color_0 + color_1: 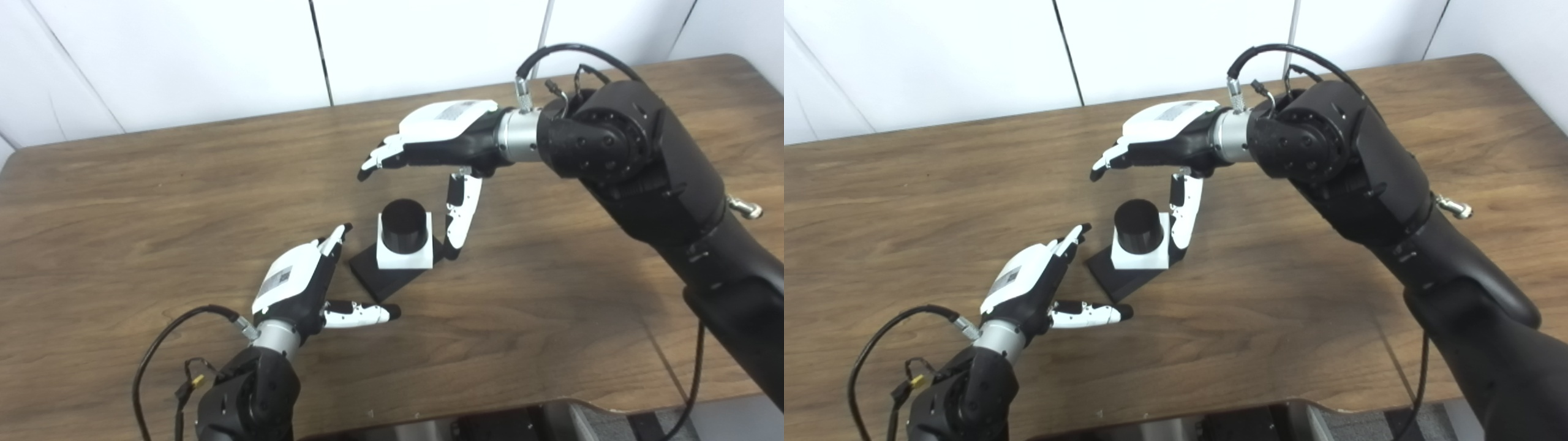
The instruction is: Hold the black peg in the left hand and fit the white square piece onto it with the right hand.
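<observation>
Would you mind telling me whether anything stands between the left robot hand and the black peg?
Only the black base and the white square piece do. The left robot hand is open beside the black peg. The white square piece already sits around the peg.

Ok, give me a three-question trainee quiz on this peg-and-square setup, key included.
1. True or false: the white square piece is already seated around the black peg.
2. Which robot hand is holding something? A) left robot hand B) right robot hand C) neither
3. Fill in: the peg stands on a flat black ___ lying on the wooden table.

Key
1. True. The peg rises through the piece's middle.
2. C. Both hands are open, fingers apart; the left hand is beside the base, and the right hand arches over the peg with its thumb reaching down beside the white piece.
3. base
</observation>
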`<state>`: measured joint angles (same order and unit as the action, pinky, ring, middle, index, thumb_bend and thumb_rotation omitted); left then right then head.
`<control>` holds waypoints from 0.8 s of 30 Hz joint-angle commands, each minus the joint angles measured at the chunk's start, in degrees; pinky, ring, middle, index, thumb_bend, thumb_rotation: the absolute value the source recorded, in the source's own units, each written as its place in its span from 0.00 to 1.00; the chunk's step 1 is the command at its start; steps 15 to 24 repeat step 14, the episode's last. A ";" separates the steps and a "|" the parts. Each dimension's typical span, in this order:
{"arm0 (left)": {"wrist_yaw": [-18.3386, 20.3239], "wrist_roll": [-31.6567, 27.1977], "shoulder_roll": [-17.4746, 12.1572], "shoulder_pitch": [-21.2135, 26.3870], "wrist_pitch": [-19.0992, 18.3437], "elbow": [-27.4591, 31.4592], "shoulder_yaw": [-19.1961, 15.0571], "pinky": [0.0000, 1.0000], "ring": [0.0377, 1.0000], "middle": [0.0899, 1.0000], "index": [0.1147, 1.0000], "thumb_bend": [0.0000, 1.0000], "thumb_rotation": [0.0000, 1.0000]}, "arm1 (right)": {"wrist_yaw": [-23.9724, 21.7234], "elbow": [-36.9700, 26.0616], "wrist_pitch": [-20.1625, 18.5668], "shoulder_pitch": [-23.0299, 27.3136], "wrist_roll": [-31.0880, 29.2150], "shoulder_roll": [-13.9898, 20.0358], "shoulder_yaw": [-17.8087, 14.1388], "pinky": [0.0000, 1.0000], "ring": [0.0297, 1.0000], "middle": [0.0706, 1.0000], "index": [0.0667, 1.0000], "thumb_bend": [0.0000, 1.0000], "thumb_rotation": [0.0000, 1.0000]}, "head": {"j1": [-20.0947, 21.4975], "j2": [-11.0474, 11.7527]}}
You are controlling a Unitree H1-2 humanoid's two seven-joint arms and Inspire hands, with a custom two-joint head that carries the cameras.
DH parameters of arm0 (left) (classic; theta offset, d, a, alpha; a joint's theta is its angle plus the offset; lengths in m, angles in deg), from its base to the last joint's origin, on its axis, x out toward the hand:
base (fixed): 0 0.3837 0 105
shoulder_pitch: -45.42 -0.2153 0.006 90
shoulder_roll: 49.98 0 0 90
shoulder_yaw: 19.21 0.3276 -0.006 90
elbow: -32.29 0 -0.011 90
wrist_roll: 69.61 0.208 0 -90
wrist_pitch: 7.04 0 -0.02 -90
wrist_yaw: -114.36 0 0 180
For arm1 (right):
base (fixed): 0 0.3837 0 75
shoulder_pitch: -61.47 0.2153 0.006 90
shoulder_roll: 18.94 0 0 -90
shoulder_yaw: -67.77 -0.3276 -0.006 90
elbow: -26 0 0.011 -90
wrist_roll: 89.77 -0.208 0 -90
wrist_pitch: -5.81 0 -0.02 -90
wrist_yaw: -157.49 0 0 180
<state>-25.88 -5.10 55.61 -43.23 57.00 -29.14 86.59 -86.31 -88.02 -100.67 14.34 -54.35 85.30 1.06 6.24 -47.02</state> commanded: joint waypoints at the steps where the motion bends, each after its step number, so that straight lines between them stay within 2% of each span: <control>1: -0.19 -0.63 -0.44 1.65 -0.81 2.91 -2.72 1.00 1.00 0.95 1.00 1.00 0.47 | 0.81 -1.28 -0.72 2.80 0.49 2.06 -1.66 1.00 1.00 0.97 0.94 1.00 0.32 | -0.09 0.07; 3: 0.21 -2.37 -0.54 2.57 -0.88 4.69 -5.52 1.00 1.00 0.95 1.00 1.00 0.45 | 0.94 -0.68 -0.73 2.87 0.31 3.06 -2.10 1.00 1.00 0.98 0.95 1.00 0.33 | -0.39 0.30; 6: -1.19 -5.44 0.28 3.52 -0.90 5.98 -9.92 1.00 1.00 0.99 1.00 1.00 0.47 | 1.95 0.95 -0.90 2.18 -0.49 4.11 -3.21 1.00 1.00 0.99 0.97 1.00 0.34 | -1.11 0.80; 8: -2.83 -6.72 1.34 3.74 -0.91 6.49 -12.60 0.99 1.00 0.98 1.00 0.94 0.53 | 2.96 1.98 -0.67 1.38 -1.04 4.69 -4.04 0.96 1.00 1.00 0.98 1.00 0.36 | -1.22 1.05; 9: -6.40 -8.22 2.34 3.52 -0.70 6.28 -14.17 0.91 0.97 0.96 1.00 0.90 0.53 | 4.54 2.90 0.19 0.26 -1.68 4.98 -5.01 0.94 1.00 1.00 0.98 1.00 0.37 | -1.24 1.34; 10: -10.58 -10.35 3.39 3.24 0.08 5.56 -15.68 0.83 0.93 0.94 0.97 0.82 0.56 | 6.54 3.97 1.32 -1.03 -2.39 5.19 -6.01 0.90 1.00 0.99 0.98 1.00 0.42 | -1.32 1.50; 11: -13.70 -12.02 4.02 3.02 0.69 4.95 -16.64 0.78 0.90 0.93 0.95 0.73 0.56 | 8.01 4.76 2.16 -1.93 -2.91 5.31 -6.70 0.85 0.98 0.98 0.97 1.00 0.47 | -1.35 1.56; 12: -17.86 -14.06 5.00 2.82 1.84 3.85 -17.99 0.76 0.89 0.92 0.94 0.70 0.56 | 10.01 5.71 2.98 -3.37 -3.29 5.45 -7.76 0.83 0.98 0.98 0.97 1.00 0.48 | -1.38 1.62; 13: -21.53 -16.40 5.89 2.67 3.14 2.67 -19.44 0.73 0.87 0.91 0.92 0.65 0.54 | 12.51 6.95 4.00 -5.17 -3.56 5.67 -9.08 0.81 0.97 0.98 0.97 0.94 0.53 | -1.38 1.62; 14: -24.08 -18.02 6.37 2.55 4.00 1.86 -20.28 0.75 0.87 0.92 0.92 0.55 0.57 | 14.21 7.78 4.75 -6.38 -3.72 5.82 -9.97 0.79 0.95 0.97 0.97 0.81 0.62 | -1.38 1.62; 24: -24.08 -18.02 6.37 2.55 4.00 1.86 -20.28 0.75 0.87 0.92 0.92 0.55 0.57 | 14.21 7.78 4.75 -6.38 -3.72 5.82 -9.97 0.79 0.95 0.97 0.97 0.81 0.62 | -1.38 1.62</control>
